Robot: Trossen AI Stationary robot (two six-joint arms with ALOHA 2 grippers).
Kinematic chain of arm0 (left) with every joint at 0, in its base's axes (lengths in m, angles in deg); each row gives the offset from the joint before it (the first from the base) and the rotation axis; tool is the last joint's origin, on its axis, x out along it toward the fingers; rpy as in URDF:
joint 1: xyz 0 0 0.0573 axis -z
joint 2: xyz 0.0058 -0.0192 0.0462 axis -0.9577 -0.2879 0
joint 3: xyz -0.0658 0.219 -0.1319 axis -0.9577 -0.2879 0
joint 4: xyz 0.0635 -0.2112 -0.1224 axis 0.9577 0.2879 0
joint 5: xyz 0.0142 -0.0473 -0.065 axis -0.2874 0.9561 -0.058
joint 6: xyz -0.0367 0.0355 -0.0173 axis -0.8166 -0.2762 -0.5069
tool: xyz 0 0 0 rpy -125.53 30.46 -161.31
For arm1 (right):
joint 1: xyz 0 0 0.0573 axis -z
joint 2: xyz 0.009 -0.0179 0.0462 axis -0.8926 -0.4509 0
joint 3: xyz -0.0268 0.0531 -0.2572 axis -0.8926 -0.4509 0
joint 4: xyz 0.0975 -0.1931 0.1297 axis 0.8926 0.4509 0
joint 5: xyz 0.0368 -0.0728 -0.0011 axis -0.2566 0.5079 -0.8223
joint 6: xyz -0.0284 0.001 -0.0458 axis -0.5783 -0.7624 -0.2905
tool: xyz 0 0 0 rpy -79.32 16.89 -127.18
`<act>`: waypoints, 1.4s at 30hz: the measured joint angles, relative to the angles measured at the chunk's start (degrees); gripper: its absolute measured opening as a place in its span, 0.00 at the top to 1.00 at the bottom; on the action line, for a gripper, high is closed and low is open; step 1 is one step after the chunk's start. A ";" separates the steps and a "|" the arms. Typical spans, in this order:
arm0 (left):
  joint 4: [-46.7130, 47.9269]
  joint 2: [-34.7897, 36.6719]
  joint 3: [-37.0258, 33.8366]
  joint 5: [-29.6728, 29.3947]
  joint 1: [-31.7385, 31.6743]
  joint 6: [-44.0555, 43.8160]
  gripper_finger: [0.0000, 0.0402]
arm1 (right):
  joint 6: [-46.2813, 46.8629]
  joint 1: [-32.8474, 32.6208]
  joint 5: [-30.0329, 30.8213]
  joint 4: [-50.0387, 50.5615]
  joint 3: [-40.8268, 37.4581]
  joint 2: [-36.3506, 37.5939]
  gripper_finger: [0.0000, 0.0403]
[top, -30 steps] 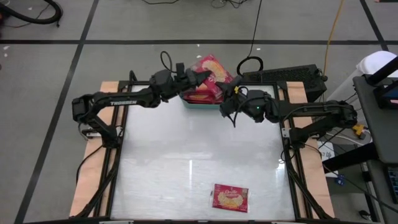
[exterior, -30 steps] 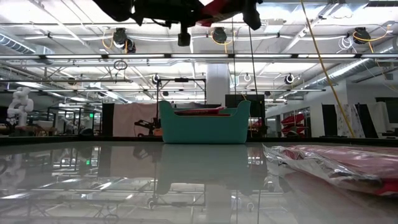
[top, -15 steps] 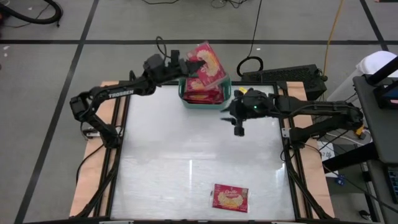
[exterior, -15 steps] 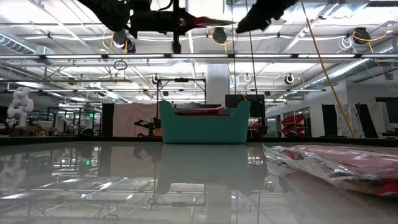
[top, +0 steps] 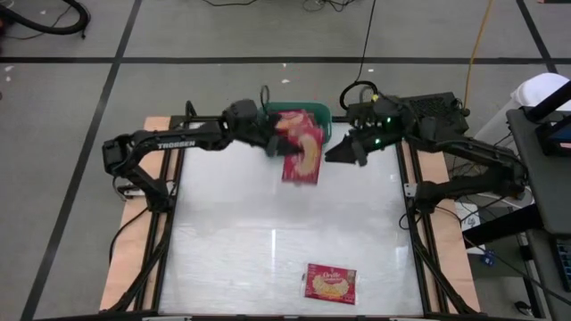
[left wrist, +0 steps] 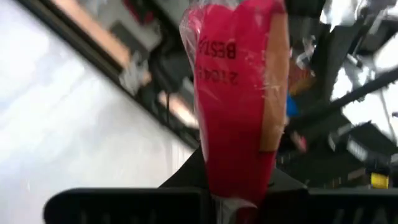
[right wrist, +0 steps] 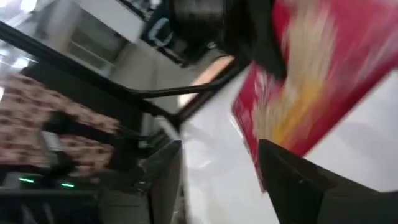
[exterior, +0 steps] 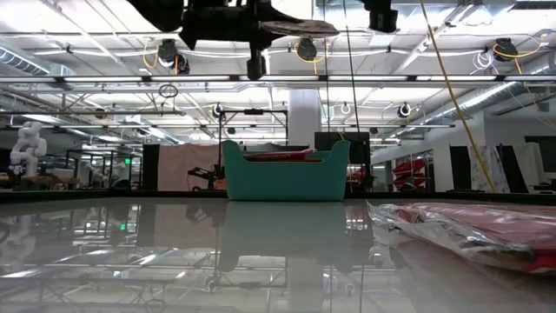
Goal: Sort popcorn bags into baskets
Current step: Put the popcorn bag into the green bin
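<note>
High view: the word TROSSEN is showing in white on the left arm [top: 165,143], which is reaching across the far edge of the table [top: 223,241] toward the teal basket [top: 317,111]. The left gripper [top: 272,143] is pinching a red popcorn bag [top: 302,156] by its edge; the bag, red with a yellow-orange popcorn picture, is hanging just in front of the basket, over the table. The right gripper [top: 343,153] is hovering just beside the basket's right end, apart from the held bag, with the right arm stretching back past a dark keyboard [top: 419,111]. A second popcorn bag [top: 331,283] is lying flat on the table, well away from the basket at the near edge; white script on it is too small to read.

Low view: the basket [exterior: 285,178] is standing upright on the table's far side, red packets peeking over its rim. The lying bag [exterior: 469,226] is showing in front of it, to the right, glossy and wrinkled.

Left wrist view: the held bag [left wrist: 239,106] is rising upright from between pressed-together fingers [left wrist: 124,205], its clear wrap crinkling; printed upside down are "BEST" and some digits.

Right wrist view: the right gripper's fingers [right wrist: 298,180] are standing spread, holding nothing, with the held bag [right wrist: 317,81] blurring beyond them.
</note>
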State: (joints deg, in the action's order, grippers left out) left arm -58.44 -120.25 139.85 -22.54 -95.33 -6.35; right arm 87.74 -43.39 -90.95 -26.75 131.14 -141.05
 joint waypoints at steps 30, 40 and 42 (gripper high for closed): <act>20.52 -0.07 -0.01 -2.46 13.56 6.84 0.93 | -10.83 1.98 -17.50 -3.58 -0.71 -15.59 0.42; 20.41 -0.07 -0.01 -2.46 13.54 9.48 0.89 | -17.63 -1.91 -13.27 -2.40 -0.73 -18.22 0.45; 20.41 -0.07 -0.01 -2.46 13.54 9.50 0.91 | -17.83 -2.42 -13.46 -2.34 -0.73 -19.47 0.49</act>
State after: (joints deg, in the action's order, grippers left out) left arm -38.03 -120.32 139.84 -25.01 -81.78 3.16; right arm 69.91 -45.81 -104.41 -29.09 130.41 -160.51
